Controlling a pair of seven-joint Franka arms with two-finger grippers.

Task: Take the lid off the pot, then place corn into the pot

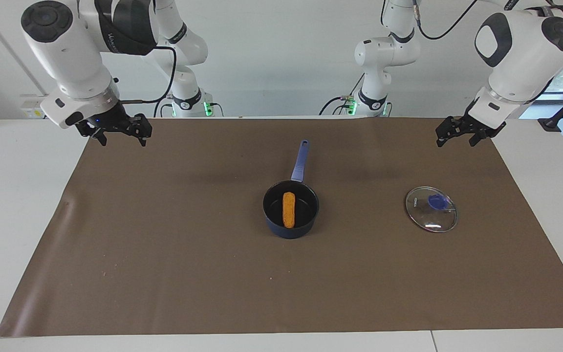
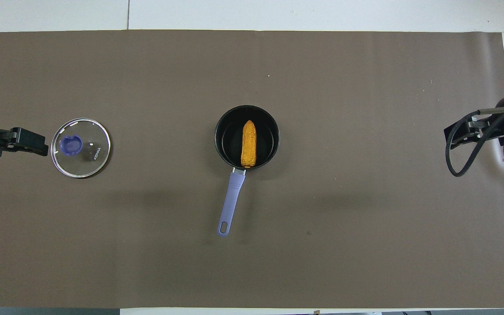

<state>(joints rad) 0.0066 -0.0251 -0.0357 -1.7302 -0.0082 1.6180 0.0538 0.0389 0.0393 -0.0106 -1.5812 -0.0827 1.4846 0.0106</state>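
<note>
The dark blue pot (image 1: 291, 228) (image 2: 222, 140) stands in the middle of the brown mat, its long blue handle (image 1: 299, 164) pointing toward the robots. The yellow-orange corn (image 1: 288, 209) (image 2: 248, 143) lies inside the pot. The glass lid (image 1: 431, 209) (image 2: 81, 147) with its blue knob lies flat on the mat toward the left arm's end, apart from the pot. My left gripper (image 1: 456, 142) (image 2: 42, 148) is open and empty, raised over the mat beside the lid. My right gripper (image 1: 121, 141) (image 2: 449, 136) is open and empty, raised over the mat's edge at the right arm's end.
The brown mat (image 1: 164, 254) covers most of the white table (image 1: 12, 205). Nothing else lies on it besides the pot and the lid.
</note>
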